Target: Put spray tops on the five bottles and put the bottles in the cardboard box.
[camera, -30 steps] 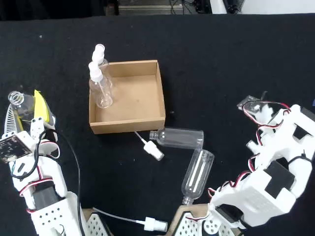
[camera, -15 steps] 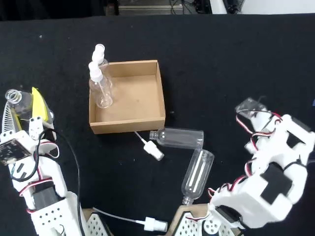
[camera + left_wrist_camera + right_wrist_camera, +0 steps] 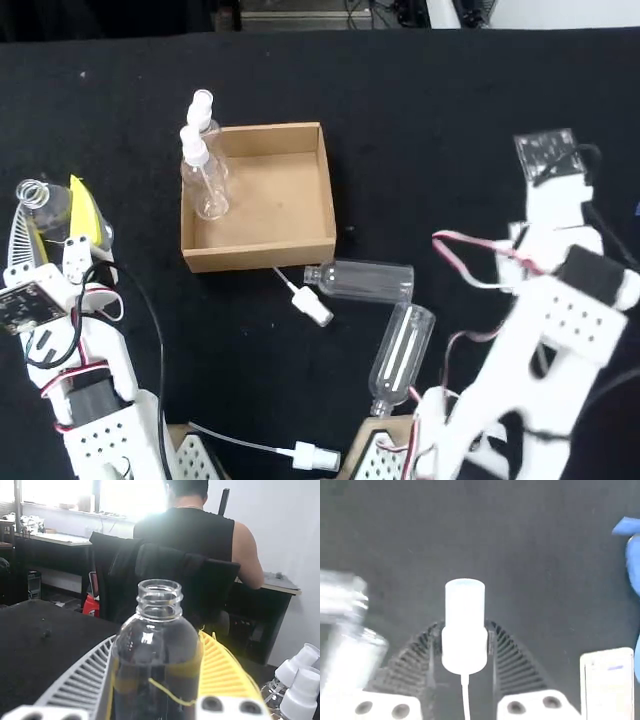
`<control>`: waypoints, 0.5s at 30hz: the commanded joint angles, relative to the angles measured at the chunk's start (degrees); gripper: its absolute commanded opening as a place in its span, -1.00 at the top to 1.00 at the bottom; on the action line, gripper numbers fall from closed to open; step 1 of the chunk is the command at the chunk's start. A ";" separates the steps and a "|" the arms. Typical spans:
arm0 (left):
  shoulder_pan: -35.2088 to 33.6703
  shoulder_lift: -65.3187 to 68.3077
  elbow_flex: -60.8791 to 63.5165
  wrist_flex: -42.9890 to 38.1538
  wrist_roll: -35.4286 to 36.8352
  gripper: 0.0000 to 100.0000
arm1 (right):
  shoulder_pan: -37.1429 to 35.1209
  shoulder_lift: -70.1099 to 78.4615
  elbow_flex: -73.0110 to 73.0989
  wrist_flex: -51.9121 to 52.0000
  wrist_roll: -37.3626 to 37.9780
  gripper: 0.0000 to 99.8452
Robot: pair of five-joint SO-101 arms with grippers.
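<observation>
Far left of the desk (image 3: pixel 450 90): left jaws clamped on an uncapped bottle (image 3: pixel 155 645), upright. Two capped bottles (image 3: pixel 205 175) stand at the box's (image 3: pixel 300 247) left wall. Two bare bottles (image 3: pixel 365 280) lie just beside the box. Right jaws clamped on a spray top (image 3: pixel 464 630), well apart from my held bottle. Risk: its tube misses the narrow neck, or the top seats crooked.

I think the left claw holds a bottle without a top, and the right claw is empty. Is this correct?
No. The right claw is not empty: the right wrist view shows it shut on a white spray top. The left claw does hold a topless bottle.
</observation>
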 commanded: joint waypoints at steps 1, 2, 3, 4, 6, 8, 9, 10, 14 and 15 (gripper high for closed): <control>0.92 -1.32 1.10 -1.14 0.26 0.94 | -9.58 -4.97 -11.03 4.57 -8.70 0.98; 0.92 -1.32 1.10 -1.14 0.26 0.94 | -12.13 -4.97 -13.76 5.54 -10.73 0.98; 0.92 -1.32 1.10 -1.14 0.26 0.94 | -14.59 -4.70 -16.57 6.42 -12.40 0.98; 0.92 -1.32 1.10 -1.14 0.26 0.94 | -16.62 -4.26 -19.03 7.12 -13.89 0.98; 0.92 -1.32 1.10 -1.23 0.26 0.94 | -20.13 -2.95 -23.34 8.44 -16.26 0.98; 1.01 -1.32 1.10 -1.23 0.26 0.94 | -23.47 -1.10 -26.77 9.76 -18.20 0.98; 1.01 -1.32 1.10 -1.23 0.26 0.94 | -24.97 -0.04 -28.26 10.37 -18.99 0.98; 1.01 -1.32 1.10 -1.23 0.62 0.94 | -26.11 1.10 -29.49 10.73 -19.69 0.98; 1.19 -1.41 1.10 -1.58 0.79 0.94 | -30.77 5.05 -35.65 9.58 -23.30 0.98; 2.07 -1.41 1.10 -1.67 0.79 0.94 | -31.91 5.67 -37.58 9.05 -24.26 0.98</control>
